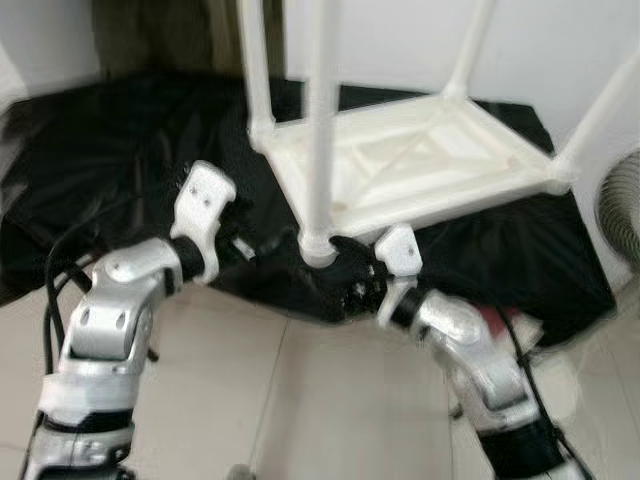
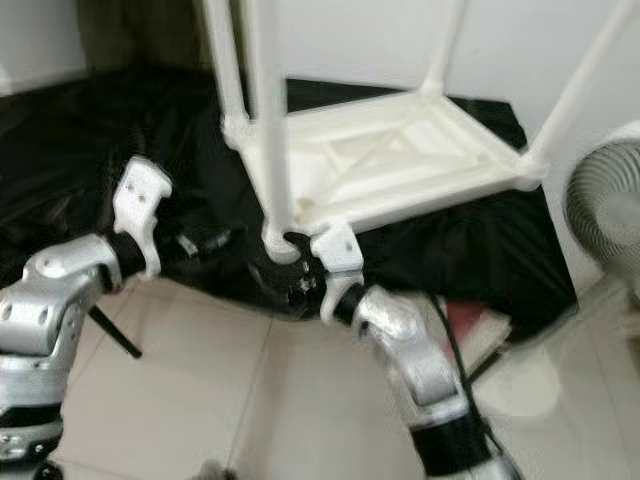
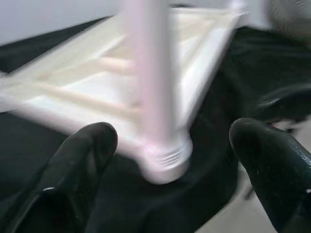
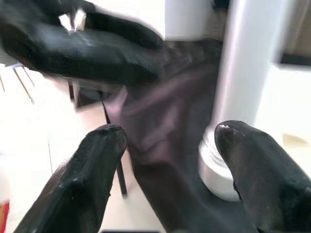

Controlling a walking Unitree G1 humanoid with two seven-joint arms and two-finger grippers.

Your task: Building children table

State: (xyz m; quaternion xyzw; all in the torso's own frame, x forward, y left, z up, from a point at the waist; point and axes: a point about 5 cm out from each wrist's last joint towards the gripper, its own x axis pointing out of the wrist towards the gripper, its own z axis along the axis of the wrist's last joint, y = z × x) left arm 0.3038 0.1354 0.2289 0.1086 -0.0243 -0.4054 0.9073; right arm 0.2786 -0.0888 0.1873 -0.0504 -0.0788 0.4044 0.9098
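Table [image 1: 400, 160], white and upside down, lies with its top on a black cloth [image 1: 120, 170] spread over another table on the tiled floor [image 1: 300, 400], close to the wall. By the look of it the build is nearly done: four legs stand up from the four corners, one top, nothing loose nearby. What remains seems to be tightening the nearest leg [image 1: 321, 130] and turning it upright. Left hand [image 3: 170, 165] and right hand [image 4: 170, 165] both sit at that leg's base, fingers spread apart, gripping nothing. One fan [image 2: 605, 215] stands at the cloth's right edge.
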